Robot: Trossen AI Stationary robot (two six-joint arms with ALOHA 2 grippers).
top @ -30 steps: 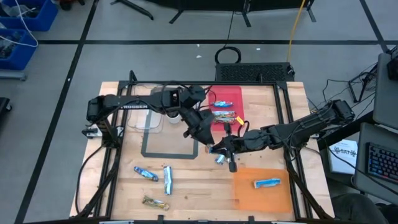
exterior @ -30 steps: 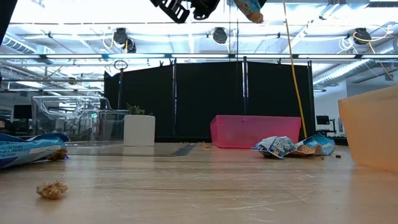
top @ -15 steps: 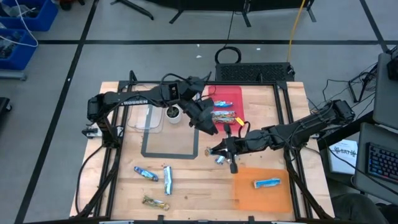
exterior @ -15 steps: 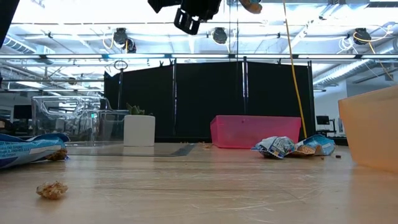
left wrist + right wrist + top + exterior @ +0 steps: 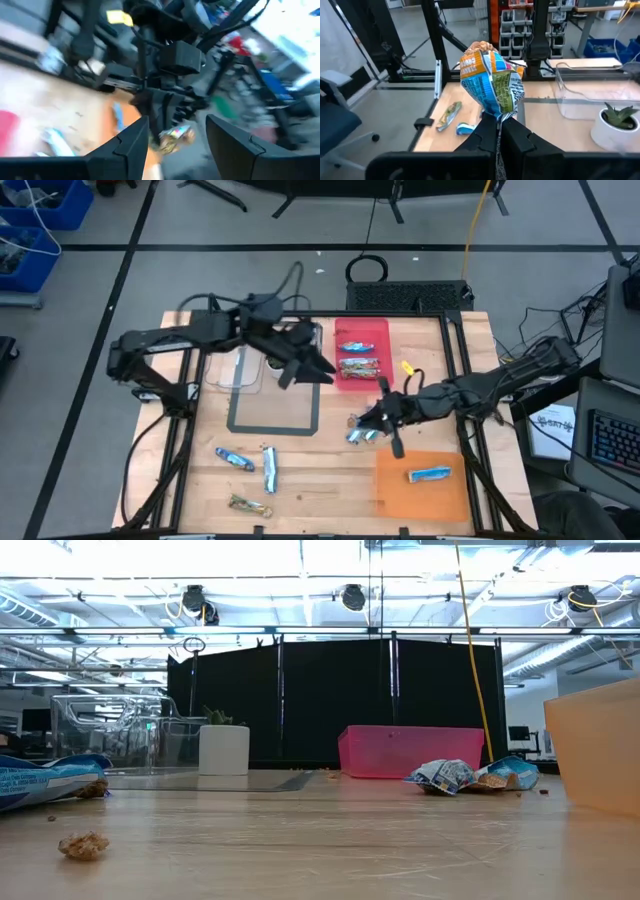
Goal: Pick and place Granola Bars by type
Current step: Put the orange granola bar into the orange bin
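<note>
Left arm has pulled back toward the desk's [image 5: 300,480] far left; left pincer [image 5: 318,368] now beside the pink bin [image 5: 362,332], fingers spread, holding nothing. Right pincer [image 5: 372,426] pinches a blue granola bar [image 5: 492,87] mid-desk, above bare wood just short of the orange bin [image 5: 425,498].

The desk [image 5: 330,480] is seen from straight above in the high view, with both arms and the surrounding floor taken in, while in the low view it is seen from surface height at one edge, level across the wood toward the pink bin [image 5: 400,750] and the plant pot [image 5: 224,748], both also seen in the high view. The left wrist view is aimed past its own fingers [image 5: 131,145] at the right arm close by. The right wrist view is held very near a bar [image 5: 492,90], across the desk toward the pot.
</note>
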